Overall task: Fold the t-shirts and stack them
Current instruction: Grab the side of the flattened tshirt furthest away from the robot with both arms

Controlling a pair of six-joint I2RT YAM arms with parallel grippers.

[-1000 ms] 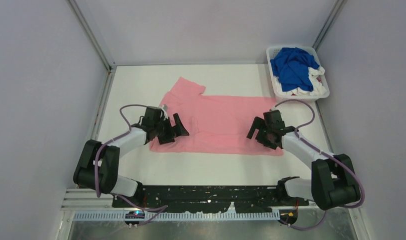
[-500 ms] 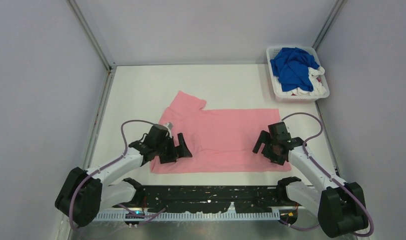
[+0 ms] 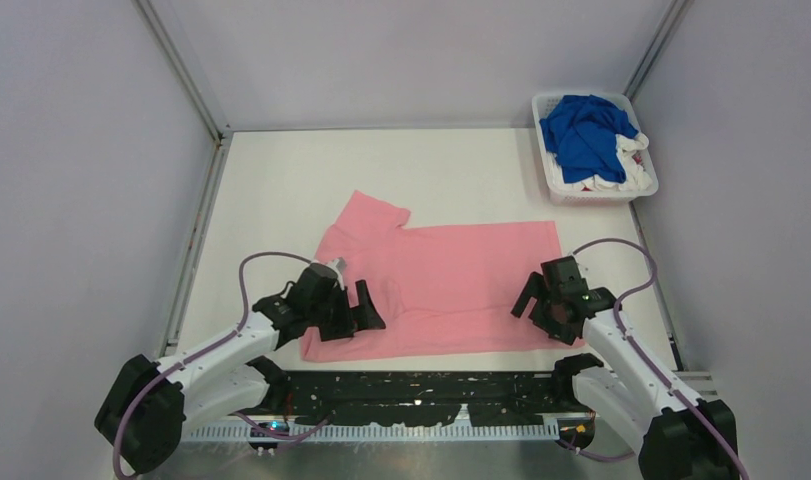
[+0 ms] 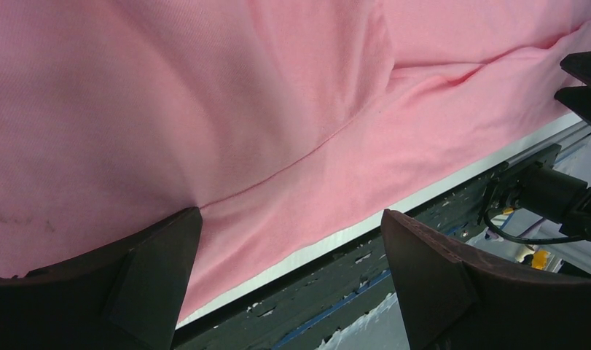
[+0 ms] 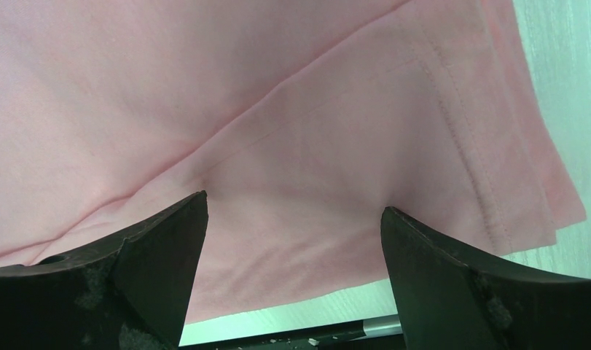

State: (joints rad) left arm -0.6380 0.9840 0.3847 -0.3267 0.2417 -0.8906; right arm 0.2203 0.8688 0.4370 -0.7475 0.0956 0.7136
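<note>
**Pink tee half folded, both grippers wide at its near edge**

The light pink t-shirt [image 3: 451,285] lies flat and sideways on the near part of the white table [image 3: 461,180]. 1 sleeve sticks out at the far left and the stitched hem is at the right. In the wrist views a 2nd layer of cloth lies over the near part, so I judge 1 lengthwise fold is already made.

The left gripper [image 3: 366,308] is over the near-left corner and the right gripper [image 3: 533,312] over the near-right corner. On both, the jaws stand wide apart w/ nothing between them. The tips touch the cloth.

The royal blue t-shirt [image 3: 584,130] and the white t-shirts [image 3: 621,178] wait crumpled in the white slatted basket [image 3: 643,188] at the far right corner, well apart from the arms.

Step in hand, as I judge: sliding the pink tee toward the near edge of the table. Next move prob. needs both grippers to pinch all layers at the near edge at the same time, and carry it evenly. Otherwise the cloth may wrinkle or 1 layer may slip.
</note>
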